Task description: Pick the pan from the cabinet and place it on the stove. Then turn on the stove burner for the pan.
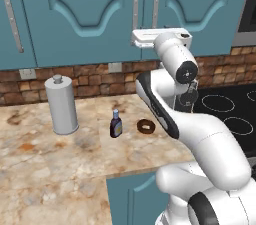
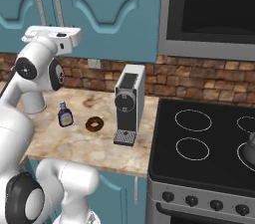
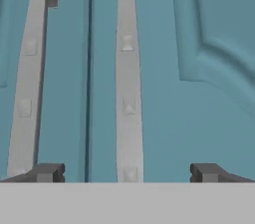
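Observation:
The cabinet (image 1: 90, 14) is teal, and both of its arched doors are shut. My gripper (image 3: 128, 172) is open and faces the seam between the doors at close range. The right-hand silver bar handle (image 3: 128, 83) runs up between my two fingertips (image 3: 47, 172), and the left-hand handle (image 3: 30, 78) stands just outside them. Seen from the base, my hand (image 1: 160, 37) is raised to the lower ends of these handles (image 1: 156, 1). The stove (image 2: 199, 138) lies to the right, with black glass, white burner rings and black knobs (image 2: 191, 200) along its front. The pan is out of view.
On the marble counter (image 1: 45, 169) stand a grey paper-towel roll (image 1: 61, 105), a small bottle (image 1: 116, 125), a donut (image 1: 146, 126) and a coffee machine (image 2: 130, 103). A grey kettle (image 2: 250, 149) sits at the stove's right edge. A microwave (image 2: 214, 9) hangs above the stove.

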Controlling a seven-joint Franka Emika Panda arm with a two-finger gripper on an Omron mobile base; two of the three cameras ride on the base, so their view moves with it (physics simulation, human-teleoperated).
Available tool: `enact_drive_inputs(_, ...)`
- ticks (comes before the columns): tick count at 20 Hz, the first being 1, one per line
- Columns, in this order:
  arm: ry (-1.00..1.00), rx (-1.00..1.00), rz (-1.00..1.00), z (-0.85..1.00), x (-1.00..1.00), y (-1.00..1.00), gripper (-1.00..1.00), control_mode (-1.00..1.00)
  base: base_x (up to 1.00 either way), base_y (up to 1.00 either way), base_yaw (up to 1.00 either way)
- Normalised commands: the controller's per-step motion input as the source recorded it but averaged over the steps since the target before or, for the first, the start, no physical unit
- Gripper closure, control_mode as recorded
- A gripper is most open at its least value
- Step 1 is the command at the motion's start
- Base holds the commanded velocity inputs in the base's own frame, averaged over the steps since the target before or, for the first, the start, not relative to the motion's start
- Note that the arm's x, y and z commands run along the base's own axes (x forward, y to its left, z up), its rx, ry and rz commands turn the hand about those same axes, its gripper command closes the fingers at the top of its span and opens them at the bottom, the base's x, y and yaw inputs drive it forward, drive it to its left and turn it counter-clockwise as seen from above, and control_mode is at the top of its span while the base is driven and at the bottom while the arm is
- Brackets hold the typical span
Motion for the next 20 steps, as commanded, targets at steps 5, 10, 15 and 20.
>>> enact_drive_inputs(5,0.0,0.0,-0.01,0.0,0.22,0.0,-1.0,-1.0,0.0,0.0,0.0)
enact_drive_inputs(10,0.0,0.0,-0.01,0.0,0.25,0.0,-1.0,-1.0,0.0,0.0,0.0)
enact_drive_inputs(15,0.0,0.0,-0.01,0.0,0.31,0.07,1.0,-1.0,0.0,0.0,0.0)
enact_drive_inputs(20,0.0,0.0,0.0,-0.01,0.18,0.02,1.0,-1.0,0.0,0.0,0.0)
